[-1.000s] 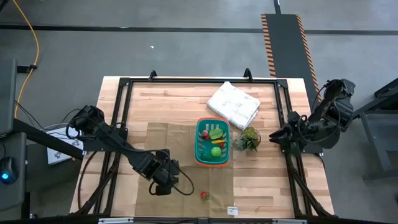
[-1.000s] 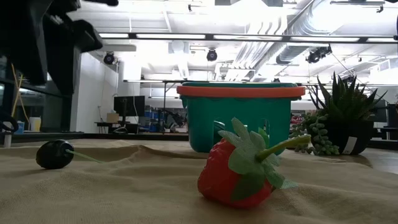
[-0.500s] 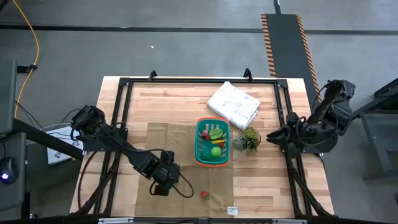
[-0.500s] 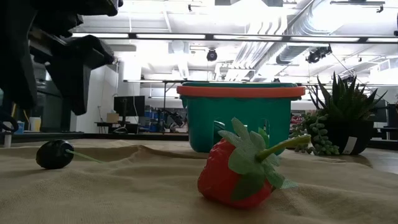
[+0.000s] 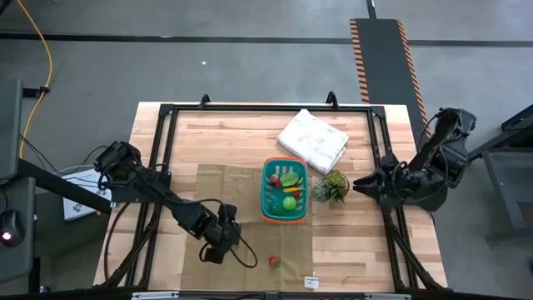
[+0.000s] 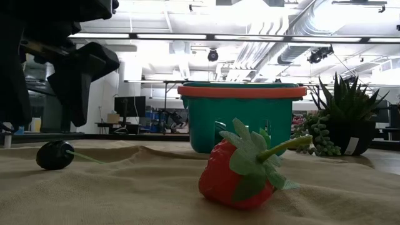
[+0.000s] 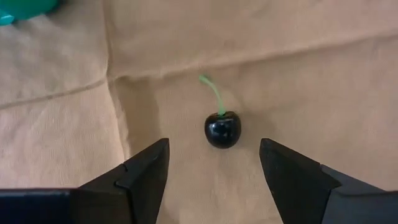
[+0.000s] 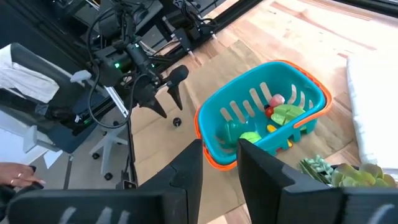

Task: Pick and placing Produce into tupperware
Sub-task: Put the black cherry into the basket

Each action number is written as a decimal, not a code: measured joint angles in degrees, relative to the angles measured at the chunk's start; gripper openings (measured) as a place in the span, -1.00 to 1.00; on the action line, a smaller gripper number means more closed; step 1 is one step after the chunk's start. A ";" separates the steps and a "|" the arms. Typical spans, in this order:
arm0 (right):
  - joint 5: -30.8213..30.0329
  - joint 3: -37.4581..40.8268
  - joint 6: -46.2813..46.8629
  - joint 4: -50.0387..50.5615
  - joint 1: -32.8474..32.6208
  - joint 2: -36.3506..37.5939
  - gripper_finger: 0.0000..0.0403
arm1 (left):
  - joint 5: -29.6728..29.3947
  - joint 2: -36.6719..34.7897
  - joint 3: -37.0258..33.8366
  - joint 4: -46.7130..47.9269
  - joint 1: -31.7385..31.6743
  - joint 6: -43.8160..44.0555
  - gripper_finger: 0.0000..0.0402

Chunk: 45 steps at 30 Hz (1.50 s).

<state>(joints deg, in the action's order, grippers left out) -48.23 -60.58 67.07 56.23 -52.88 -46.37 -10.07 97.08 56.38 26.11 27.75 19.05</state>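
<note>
I am working over a wooden table (image 5: 216,137) with a tan cloth (image 5: 216,183) spread across its near half. Taking the high view as a clock with the far edge at twelve, the teal basket (image 5: 284,190) sits just right of centre, already holding several produce pieces, leafy green, red and a bit of yellow. A white cloth bundle (image 5: 312,139) lies at one o'clock from it, and a small spiky plant (image 5: 332,187) stands just beside it at three o'clock.

My right gripper (image 5: 360,184) waits at the table's right edge, beyond the plant. Its wrist camera shows the fingers only narrowly parted with nothing between them.

My left gripper (image 7: 214,163) is the one at work, hanging over the cloth at about eight o'clock from the basket. Its jaws stand well apart and empty.

The toy strawberry (image 6: 240,169) lies on the cloth at six o'clock from the basket, near the front edge.

Smallest is the dark cherry (image 7: 222,129). In the left wrist view it lies on the cloth straight ahead of the fingers, centred in the gap, its green stem pointing away from the gripper. I judge the left arm far nearer, so a straight descent should put the cherry between the jaws.
</note>
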 joint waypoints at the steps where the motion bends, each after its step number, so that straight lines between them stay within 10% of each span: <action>1: -0.03 0.00 0.02 -0.01 0.00 -0.16 -0.56 | 0.00 0.00 0.00 -0.07 0.00 0.00 0.17; 45: -1.36 0.00 -0.38 -1.12 0.02 -0.57 -0.56 | 2.10 6.34 0.02 -6.56 0.00 -0.59 -0.20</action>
<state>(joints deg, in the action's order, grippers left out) -49.58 -60.58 66.70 55.11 -52.86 -46.94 -7.97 103.42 56.40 19.54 27.75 18.46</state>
